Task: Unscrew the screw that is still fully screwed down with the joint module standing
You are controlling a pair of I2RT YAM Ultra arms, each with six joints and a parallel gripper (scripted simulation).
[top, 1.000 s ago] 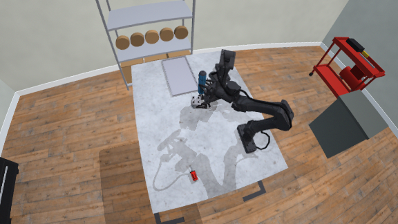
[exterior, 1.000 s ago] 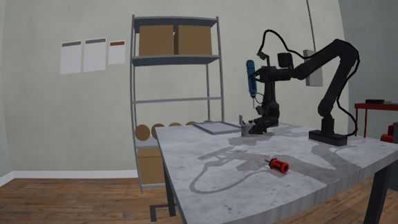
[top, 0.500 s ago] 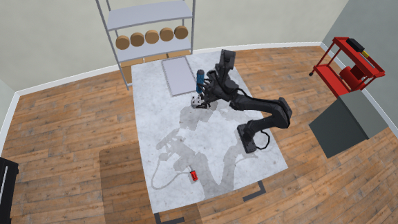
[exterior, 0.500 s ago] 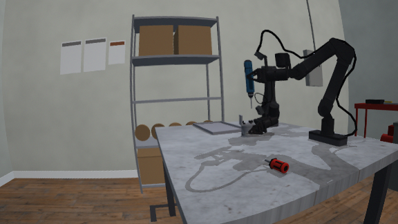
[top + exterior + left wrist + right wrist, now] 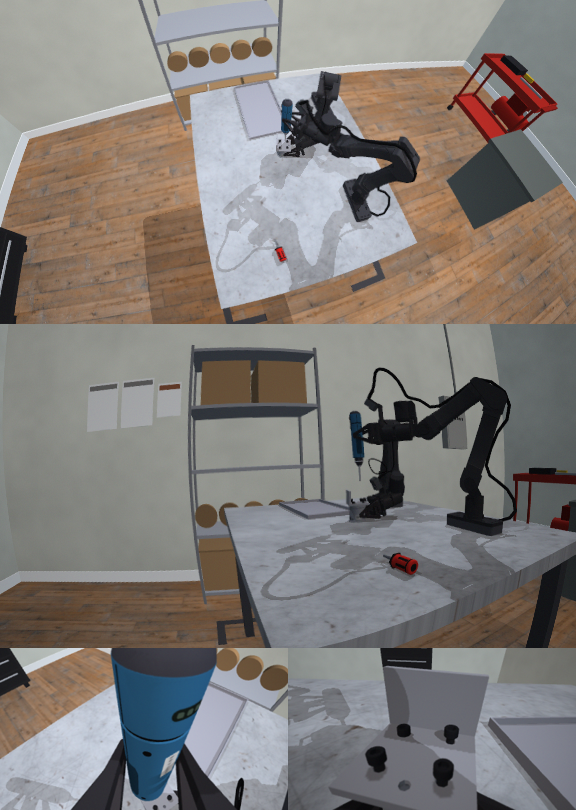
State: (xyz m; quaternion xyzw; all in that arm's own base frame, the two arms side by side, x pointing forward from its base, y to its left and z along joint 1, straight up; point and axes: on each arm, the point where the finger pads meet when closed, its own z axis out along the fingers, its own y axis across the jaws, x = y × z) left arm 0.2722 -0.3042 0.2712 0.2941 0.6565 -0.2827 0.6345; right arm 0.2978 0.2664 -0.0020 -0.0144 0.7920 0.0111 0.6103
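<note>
My left gripper (image 5: pixel 151 743) is shut on the dark blue electric screwdriver (image 5: pixel 159 724) and holds it upright, tip down, well above the joint module (image 5: pixel 354 510); it also shows in the top view (image 5: pixel 286 114) and the exterior view (image 5: pixel 355 440). The grey L-shaped bracket (image 5: pixel 433 738) sits on top of the module with black socket screws. The far left screw (image 5: pixel 403 730) sits low against the plate. The other three (image 5: pixel 450 732) (image 5: pixel 375 758) (image 5: pixel 443 772) stand raised. My right gripper (image 5: pixel 372 508) is low on the table, shut on the module's body; its fingers are hidden in the right wrist view.
A flat grey tray (image 5: pixel 257 110) lies just behind the module. A red-handled hand screwdriver (image 5: pixel 281 254) lies near the table's front. A metal shelf rack (image 5: pixel 255 449) with boxes and wooden discs stands behind the table's far edge.
</note>
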